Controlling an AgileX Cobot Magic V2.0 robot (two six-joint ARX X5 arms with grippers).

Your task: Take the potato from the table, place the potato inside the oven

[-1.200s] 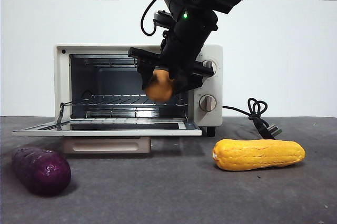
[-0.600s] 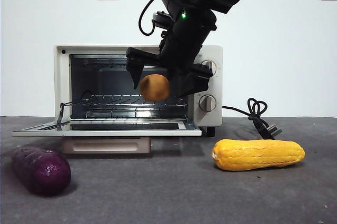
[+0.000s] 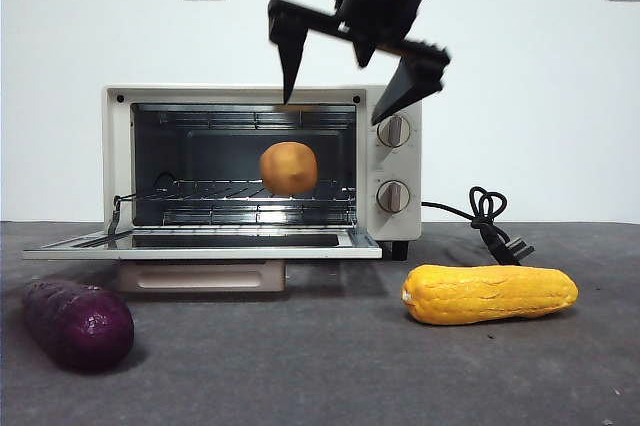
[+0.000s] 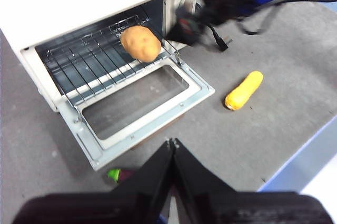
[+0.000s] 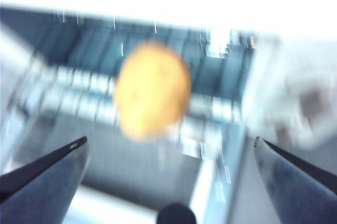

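The tan-orange potato [image 3: 288,168] rests on the wire rack inside the cream-white oven [image 3: 395,161], whose glass door lies folded down. It shows too in the left wrist view, potato [image 4: 140,43], and blurred in the right wrist view, potato [image 5: 152,90]. My right gripper [image 3: 355,74] hangs open above and in front of the oven's top edge, holding nothing, jaws spread wide. My left gripper [image 4: 172,145] is shut and empty, high above the table [image 3: 330,366] in front of the oven.
A dark purple vegetable [image 3: 78,323] lies at the front left of the table. A yellow corn cob [image 3: 489,293] lies to the right of the oven, beside the black cord and plug [image 3: 492,218]. The open door [image 3: 205,243] juts forward.
My right gripper has opened and let go of the potato, which now sits on the rack. The gripper has risen up and away from the oven's mouth.
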